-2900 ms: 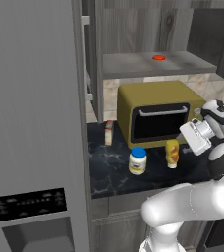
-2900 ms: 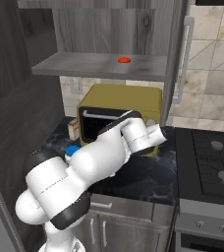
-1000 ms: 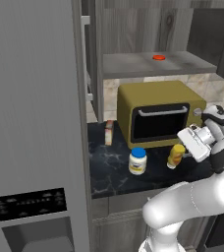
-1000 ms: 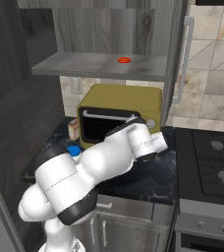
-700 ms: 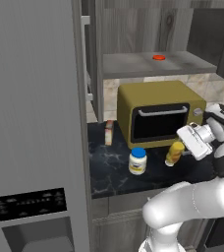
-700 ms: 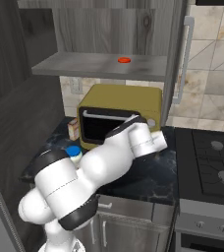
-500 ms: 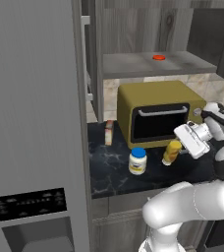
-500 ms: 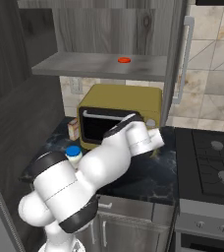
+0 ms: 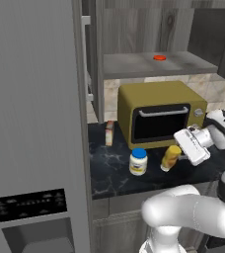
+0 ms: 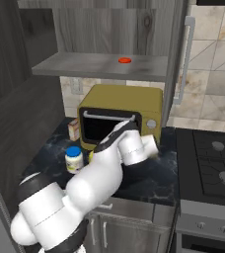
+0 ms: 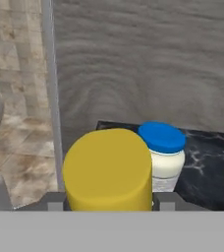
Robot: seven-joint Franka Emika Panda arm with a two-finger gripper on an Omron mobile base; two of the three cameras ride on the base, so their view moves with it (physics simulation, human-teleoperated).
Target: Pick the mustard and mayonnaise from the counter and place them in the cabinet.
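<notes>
Left base view, left to right: a small tan box point(image 9: 109, 133) stands at the back of the black marble tabletop point(image 9: 104, 170). The mayonnaise jar point(image 9: 138, 161) sits upright near the front, untouched. Just beside it to the right, the mustard bottle point(image 9: 171, 157) is now tilted and looks lifted slightly off the slab, where a second ago it was held a little higher. The end effector point(image 9: 179, 154) is closed narrowly on the bottle; in the hand view the yellow body point(image 11: 108, 170) is seen clamped between the fingers point(image 11: 55, 201), the mayonnaise behind it. The grasp is judged secure. The lift toward the cabinet shelf point(image 9: 134, 64) above the toaster oven point(image 9: 159, 116) is judged to be beginning.
</notes>
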